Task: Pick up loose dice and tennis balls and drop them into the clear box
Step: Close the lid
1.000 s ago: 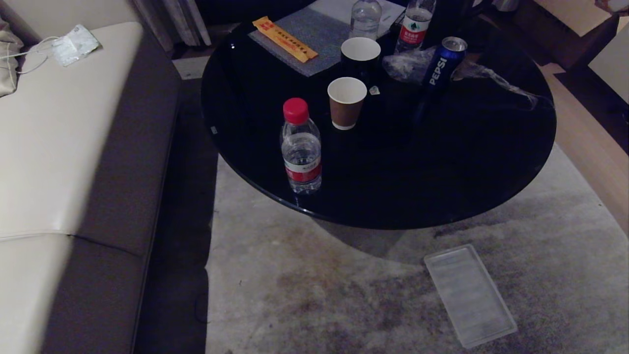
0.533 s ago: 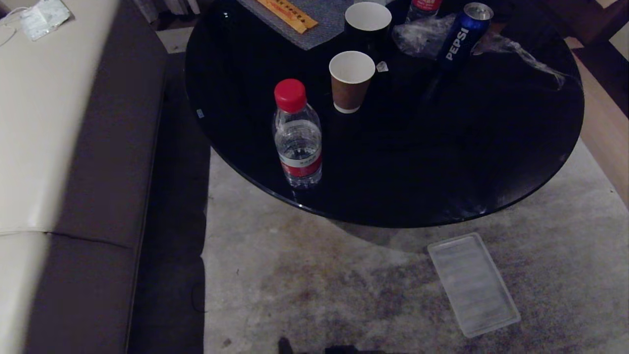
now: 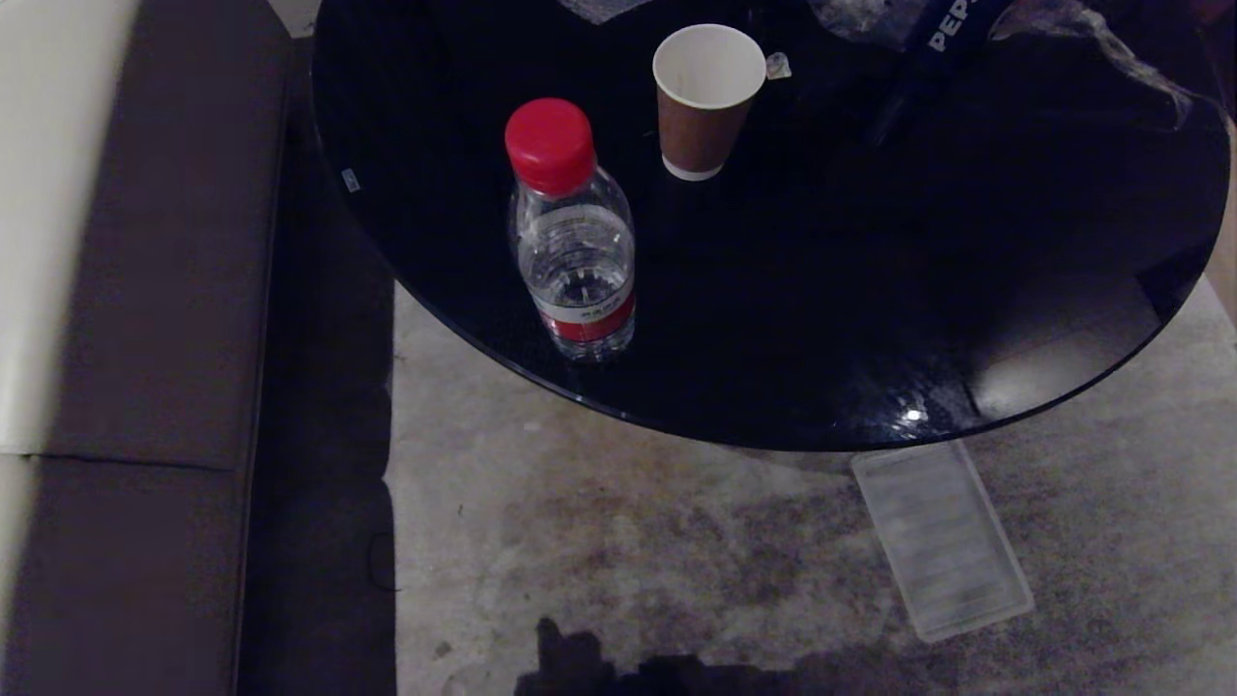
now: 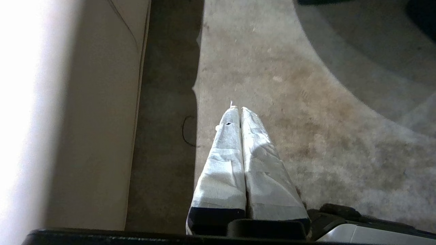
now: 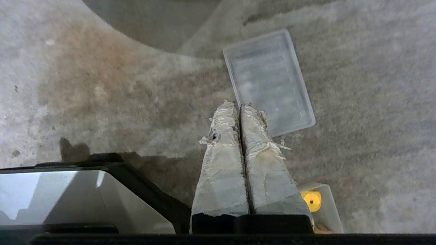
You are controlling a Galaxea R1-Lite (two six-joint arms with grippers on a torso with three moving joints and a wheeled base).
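both grippers, left [image 4: 237, 108] and right [image 5: 237, 103], are shut and empty; a yellow die [image 5: 311, 200], likely hard and slick, is best gripped across flat faces.

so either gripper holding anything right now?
Nothing. Left gripper and right gripper are both shut and empty, hanging above the carpet.

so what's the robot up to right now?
Nothing is being handled. The left gripper and right gripper hang shut and empty over the carpet. A flat translucent panel lies on the carpet beside the round black table, which holds a water bottle and paper cup. A yellow die is in view, but no tennis balls are.
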